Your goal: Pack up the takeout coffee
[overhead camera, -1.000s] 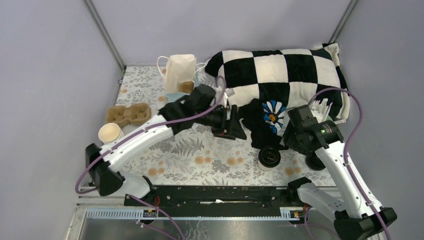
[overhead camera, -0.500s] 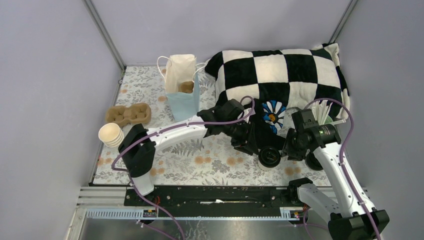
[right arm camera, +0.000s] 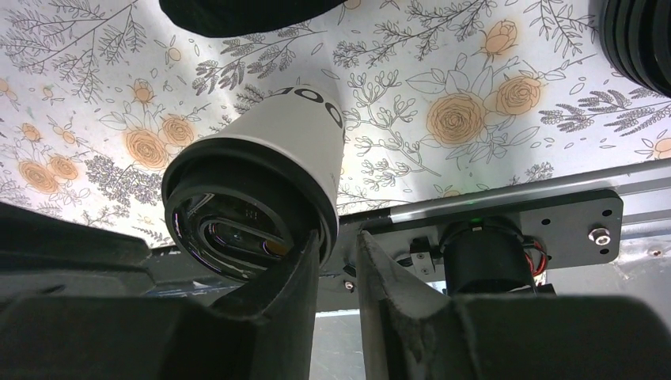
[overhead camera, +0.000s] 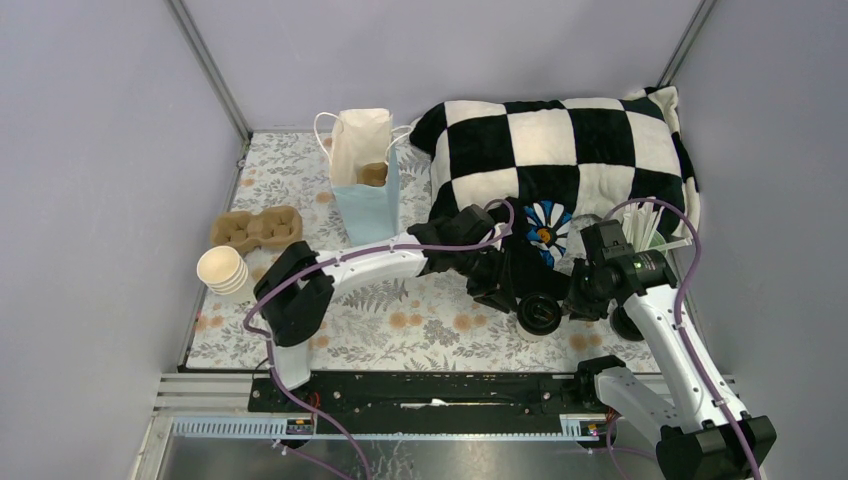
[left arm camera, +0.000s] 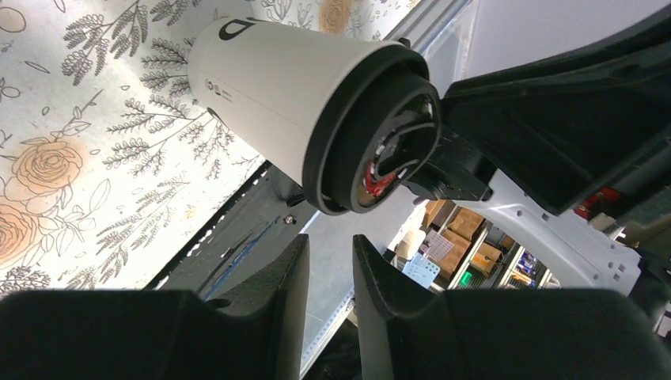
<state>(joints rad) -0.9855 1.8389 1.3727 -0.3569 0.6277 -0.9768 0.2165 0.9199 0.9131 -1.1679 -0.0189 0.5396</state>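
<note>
The takeout coffee (overhead camera: 540, 313) is a cream paper cup with a black lid, standing on the floral mat. My left gripper (overhead camera: 506, 290) sits just left of it and my right gripper (overhead camera: 582, 300) just right of it. In the left wrist view the cup (left arm camera: 285, 87) lies ahead of the left gripper (left arm camera: 330, 247), whose jaws stand a narrow gap apart with nothing between them. In the right wrist view the cup (right arm camera: 277, 150) is beside the right gripper (right arm camera: 339, 247). One of its fingers (right arm camera: 301, 273) lies against the lid's rim, and its narrow gap is empty.
A paper bag (overhead camera: 365, 175) stands open at the back. A cardboard cup carrier (overhead camera: 255, 228) and a stack of cream cups (overhead camera: 222, 270) are at the left. A checkered blanket (overhead camera: 570, 140) and a black daisy cloth (overhead camera: 545, 228) lie behind the coffee. Black lids (overhead camera: 630, 323) sit right.
The left arm swung right from near the bag to the coffee's left side. The right gripper edged in toward the cup. Both grippers' jaws narrowed.
</note>
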